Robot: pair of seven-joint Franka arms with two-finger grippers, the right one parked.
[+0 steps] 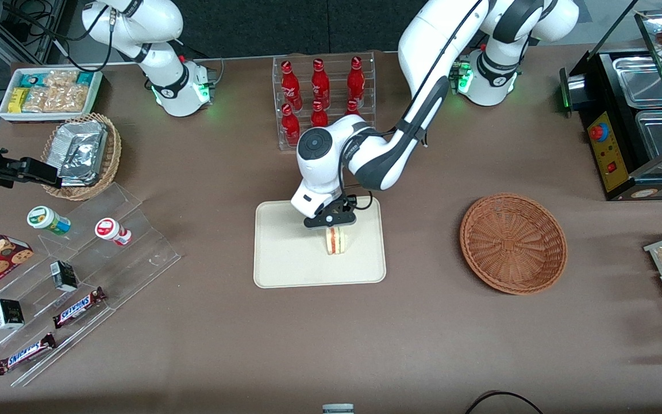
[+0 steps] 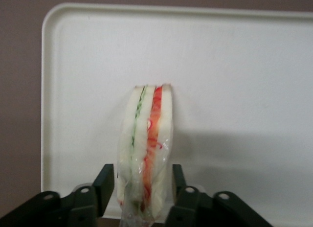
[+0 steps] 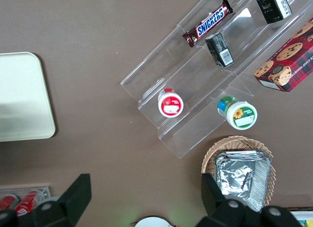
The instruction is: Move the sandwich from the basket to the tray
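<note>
On the brown worktop your pincer releases the sandwich on the tray; the basket is empty. You need only finish releasing.

A big brown table filling most of the shot. Dark floor past its edge nearest the bottle rack, with black cables lying there.

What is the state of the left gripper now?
Left gripper: over the tray, fingers opening around the sandwich.
</note>
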